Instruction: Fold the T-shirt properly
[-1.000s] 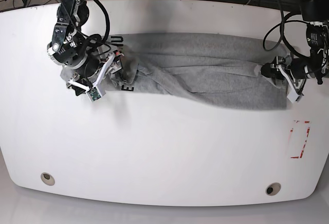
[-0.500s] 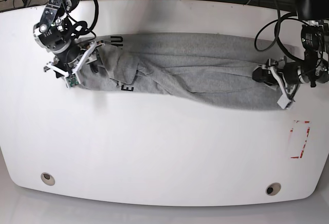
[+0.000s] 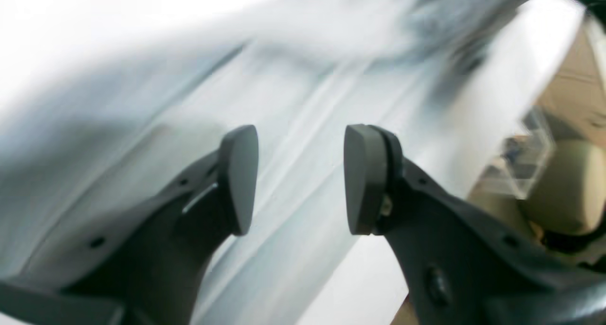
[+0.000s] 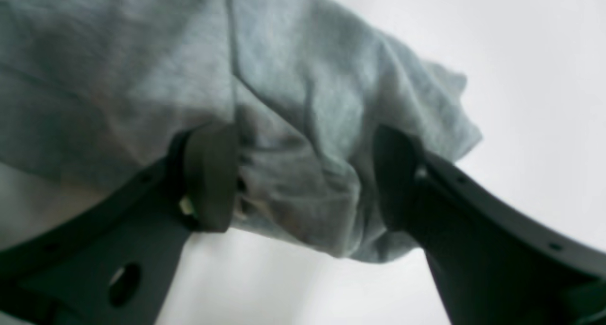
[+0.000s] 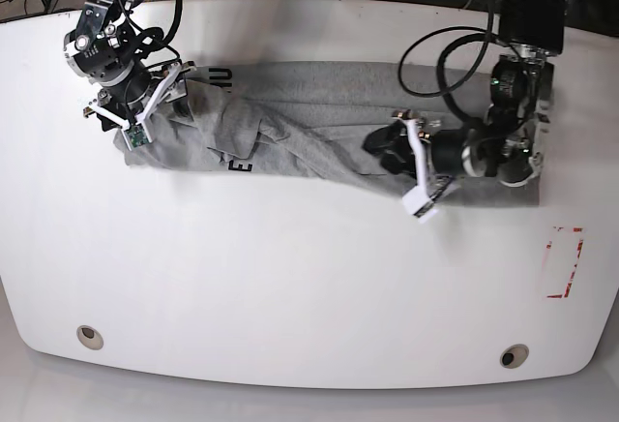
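Two grippers worked over one long, rumpled band of heather-grey T-shirt [image 5: 319, 132], which lay across the far half of the white table [image 5: 290, 277], its long axis running side to side. Nearest the front edge, the left gripper [image 5: 414, 165] hung over the band's middle, its dark rounded pads spread with nothing between them and soft, creased cotton well below. Farther back, at the lettered end, the right gripper [image 5: 145, 112] straddled a bunched fold, jaws wide and apparently not yet pinching. That arm seemed better placed to lift that end.
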Controlling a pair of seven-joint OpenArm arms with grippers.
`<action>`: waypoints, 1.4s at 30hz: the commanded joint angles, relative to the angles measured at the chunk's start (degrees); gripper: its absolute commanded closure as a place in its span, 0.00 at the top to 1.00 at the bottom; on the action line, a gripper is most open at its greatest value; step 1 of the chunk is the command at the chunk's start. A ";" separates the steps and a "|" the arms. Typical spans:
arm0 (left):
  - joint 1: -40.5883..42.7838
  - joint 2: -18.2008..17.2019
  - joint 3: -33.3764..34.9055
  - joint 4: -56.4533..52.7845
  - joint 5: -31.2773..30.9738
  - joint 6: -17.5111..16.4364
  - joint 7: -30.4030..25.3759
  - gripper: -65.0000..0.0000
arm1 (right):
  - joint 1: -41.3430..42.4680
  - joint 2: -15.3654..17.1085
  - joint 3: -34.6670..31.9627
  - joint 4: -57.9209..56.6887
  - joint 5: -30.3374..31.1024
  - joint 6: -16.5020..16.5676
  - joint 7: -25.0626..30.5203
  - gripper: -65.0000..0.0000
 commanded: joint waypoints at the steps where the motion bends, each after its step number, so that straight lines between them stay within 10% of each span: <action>1: -1.27 2.91 0.85 1.05 1.81 -0.12 -0.67 0.43 | 0.36 0.00 0.07 0.84 0.89 -0.05 1.17 0.64; 15: -1.36 20.41 9.38 -8.09 13.94 -0.12 -5.33 0.43 | 2.03 -0.17 -0.02 -6.98 0.80 -0.05 2.93 0.48; 29: -1.53 20.32 15.27 -18.29 14.03 -0.12 -11.49 0.42 | 1.94 0.09 0.07 -9.09 0.71 -0.05 3.90 0.08; 42: -1.53 17.16 15.09 -21.89 13.76 -0.03 -14.30 0.42 | 1.94 0.18 0.51 -8.92 0.18 -0.05 3.90 0.07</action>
